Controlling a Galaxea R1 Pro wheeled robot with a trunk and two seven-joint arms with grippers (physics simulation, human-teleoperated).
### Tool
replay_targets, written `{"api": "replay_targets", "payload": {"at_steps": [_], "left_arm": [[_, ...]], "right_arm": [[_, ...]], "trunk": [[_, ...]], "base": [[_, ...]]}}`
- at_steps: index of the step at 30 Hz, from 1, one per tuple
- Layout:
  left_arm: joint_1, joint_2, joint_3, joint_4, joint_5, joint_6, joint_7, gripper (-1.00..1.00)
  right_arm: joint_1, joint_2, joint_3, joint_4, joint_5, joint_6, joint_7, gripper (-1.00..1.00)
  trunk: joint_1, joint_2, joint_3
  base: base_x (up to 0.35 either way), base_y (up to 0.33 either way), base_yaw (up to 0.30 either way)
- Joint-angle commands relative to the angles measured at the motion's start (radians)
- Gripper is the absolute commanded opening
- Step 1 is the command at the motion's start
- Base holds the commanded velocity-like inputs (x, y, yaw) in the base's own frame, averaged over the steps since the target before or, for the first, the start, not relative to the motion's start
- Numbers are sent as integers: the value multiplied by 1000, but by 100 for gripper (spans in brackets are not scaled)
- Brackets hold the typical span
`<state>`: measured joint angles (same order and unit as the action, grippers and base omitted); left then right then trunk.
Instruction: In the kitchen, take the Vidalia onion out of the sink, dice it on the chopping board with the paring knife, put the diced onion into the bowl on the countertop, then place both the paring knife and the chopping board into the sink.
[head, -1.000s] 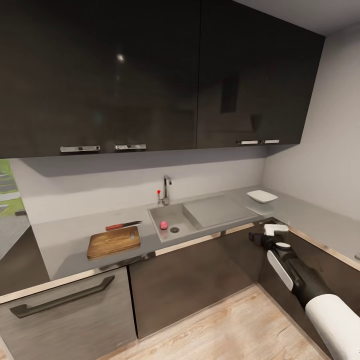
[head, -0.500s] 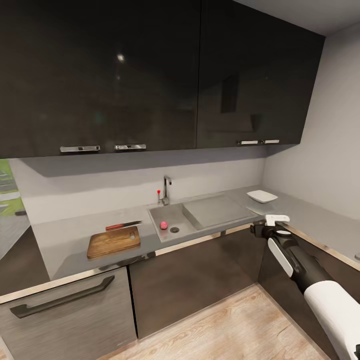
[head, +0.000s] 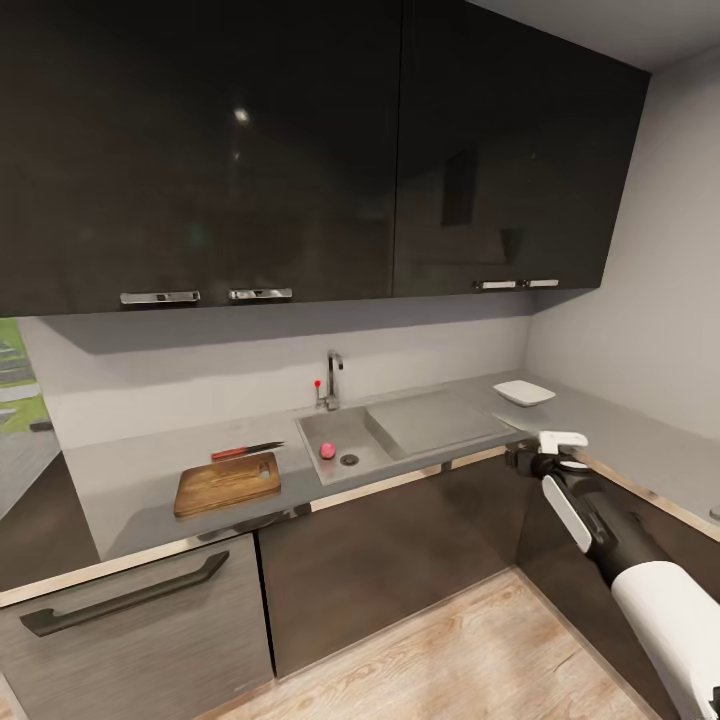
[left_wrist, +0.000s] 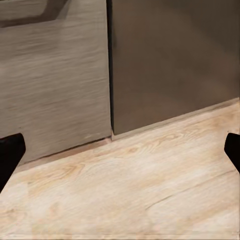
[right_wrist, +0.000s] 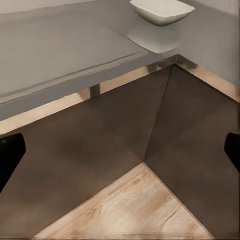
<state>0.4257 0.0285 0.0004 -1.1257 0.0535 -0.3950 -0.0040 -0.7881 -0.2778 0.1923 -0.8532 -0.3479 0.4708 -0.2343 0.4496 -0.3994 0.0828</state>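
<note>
Right end effector (head: 556, 447): raised in front of the lower cabinets at 4 o'clock in the head view, just below the table edge; its dark fingertips (right_wrist: 10, 155) stand wide apart at the two sides of the right wrist view, nothing between them.
Left end effector (left_wrist: 120, 155): fingertips (left_wrist: 9, 152) set wide apart, empty, facing the floor and the lower cabinet fronts.
Bowl (head: 524, 392): white, shallow, on the table at 3 o'clock of the sink, near the wall corner; also at the far edge of the right wrist view (right_wrist: 161, 11), casting a pale reflection on the grey surface.
Table (head: 130, 475): long glossy grey worktop with a thin bright edge, turning the corner on the right.
Sink (head: 345, 440): grey basin set in the table, with a flat drainer at its 3 o'clock side and a chrome tap (head: 332, 380) at 12 o'clock.
Vidalia onion (head: 326, 450): small pinkish-red ball inside the sink, just beside the drain hole.
Chopping board (head: 227, 484): brown wood, flat on the table at 9 o'clock of the sink, bare.
Paring knife (head: 246, 450): red handle, dark blade, lying on the table just beyond the chopping board at its 12 o'clock edge.
Wall cabinets (head: 300, 150): dark, glossy, doors closed.
Floor (head: 450, 660): pale wood planks.
</note>
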Motion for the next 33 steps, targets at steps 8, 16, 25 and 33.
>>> {"api": "replay_targets", "payload": {"at_steps": [8, 16, 25, 33], "left_arm": [[1, 0, 1, 62, 6, 1, 2, 100], [1, -7, 1, 77, 8, 13, 2, 100], [-1, -11, 4, 142, 8, 15, 2, 100], [-1, -11, 7, 178, 7, 14, 2, 100]], "right_arm": [[0, -3, -13, 10, -12, 56, -5, 100], [0, -4, -14, 9, -14, 60, -3, 100], [0, -3, -15, 0, -14, 60, -3, 100], [0, -3, -14, -1, -14, 59, -3, 100]], "trunk": [[0, -1, 0], [0, -1, 0], [0, -1, 0], [0, -1, 0]], "base": [[0, 0, 0], [157, 0, 0], [337, -16, 0], [345, -92, 0]]}}
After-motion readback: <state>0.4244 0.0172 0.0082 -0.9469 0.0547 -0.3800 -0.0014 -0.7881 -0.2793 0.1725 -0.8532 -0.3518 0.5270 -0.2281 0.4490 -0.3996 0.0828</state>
